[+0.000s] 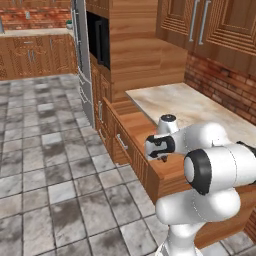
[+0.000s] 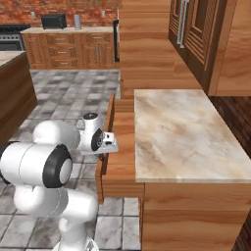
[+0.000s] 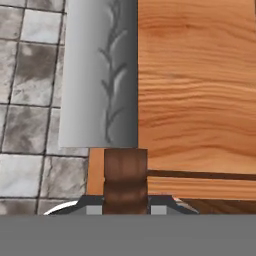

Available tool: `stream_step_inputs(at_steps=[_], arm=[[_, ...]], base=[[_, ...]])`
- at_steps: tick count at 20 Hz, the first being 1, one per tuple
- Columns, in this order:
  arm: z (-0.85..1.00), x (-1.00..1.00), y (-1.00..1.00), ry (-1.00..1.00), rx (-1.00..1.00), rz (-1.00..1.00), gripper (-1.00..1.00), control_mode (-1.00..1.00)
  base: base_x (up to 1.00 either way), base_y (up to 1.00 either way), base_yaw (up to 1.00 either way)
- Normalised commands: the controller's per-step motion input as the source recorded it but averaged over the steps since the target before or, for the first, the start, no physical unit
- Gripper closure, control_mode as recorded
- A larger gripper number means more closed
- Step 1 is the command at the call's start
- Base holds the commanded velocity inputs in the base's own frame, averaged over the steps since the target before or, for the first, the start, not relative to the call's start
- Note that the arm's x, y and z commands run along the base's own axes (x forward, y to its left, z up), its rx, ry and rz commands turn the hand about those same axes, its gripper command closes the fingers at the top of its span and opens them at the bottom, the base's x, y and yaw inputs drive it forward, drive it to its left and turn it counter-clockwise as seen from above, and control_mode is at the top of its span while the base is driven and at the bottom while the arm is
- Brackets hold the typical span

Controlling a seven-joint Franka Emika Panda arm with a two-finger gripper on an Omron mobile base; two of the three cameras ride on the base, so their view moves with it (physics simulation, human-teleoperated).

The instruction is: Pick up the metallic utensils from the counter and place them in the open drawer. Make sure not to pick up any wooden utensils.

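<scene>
The knife (image 3: 102, 75) has a broad grey blade with a faint leaf pattern and a dark brown handle. It hangs over the near front edge of the open drawer (image 3: 195, 90), partly above the floor. The drawer, reddish-brown wood, stands pulled out (image 2: 120, 147) left of the marble table (image 2: 181, 132).

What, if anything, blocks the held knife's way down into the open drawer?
The drawer's front panel does. The gripper holds the knife by its dark handle, blade partly over the open drawer and partly over the floor; the drawer's wooden bottom below looks bare.

Grips a cleaver-like knife (image 3: 100, 75) by its dark handle, grey blade over the open drawer's (image 3: 195, 90) edge and floor tiles (image 3: 30, 100).
</scene>
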Motion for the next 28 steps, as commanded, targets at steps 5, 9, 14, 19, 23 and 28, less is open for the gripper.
stream_step_inputs(at_steps=[5,9,14,19,23,28], arm=[[-0.52,0.46,0.07,0.0,0.0,0.06,1.0,-1.0],[-0.44,0.36,0.14,0.0,0.0,0.04,1.0,-1.0],[-0.37,0.21,0.22,0.0,0.0,0.01,1.0,-1.0],[-0.35,0.1,0.22,0.0,0.0,0.0,1.0,-1.0],[-0.35,0.0,0.58,0.0,0.0,0.0,1.0,-1.0],[-0.4,0.0,0.81,0.01,0.0,0.0,1.0,-1.0]], base=[[0.0,0.0,0.0],[0.0,0.0,0.0],[0.0,0.0,0.0],[0.0,0.0,0.0],[0.0,0.0,0.0],[0.0,0.0,0.0]])
